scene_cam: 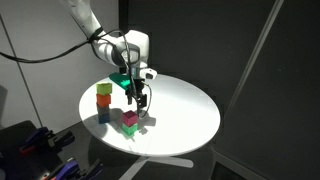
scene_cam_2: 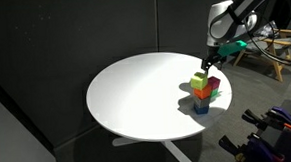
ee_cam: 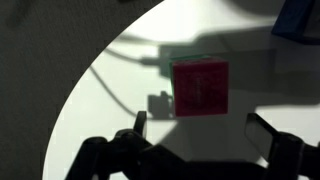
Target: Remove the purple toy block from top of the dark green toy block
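My gripper (scene_cam: 143, 106) hangs open just above the round white table (scene_cam: 190, 112), its jaws spread wide with nothing between them. In the wrist view my two fingers (ee_cam: 140, 126) come in from the bottom edge, standing well apart. The purple toy block (ee_cam: 200, 88) lies ahead of them, roughly centred on the gap, and neither finger touches it. That block sits squarely on the dark green toy block (scene_cam: 130, 130), of which the wrist view shows only a thin green rim along the top and side of the magenta face. In an exterior view the purple toy block (scene_cam: 130, 119) is just below and beside my fingertips, near the table's front edge. Close by stands a second stack: a yellow-green cube (scene_cam: 104, 89) on an orange cube (scene_cam: 104, 101) on a grey cube on a blue cube (scene_cam: 104, 114). In an exterior view the two stacks stand just beside each other near the table's rim, the purple toy block (scene_cam_2: 214, 84) lower than the yellow-green cube (scene_cam_2: 200, 84) and my gripper (scene_cam_2: 207, 64) above them
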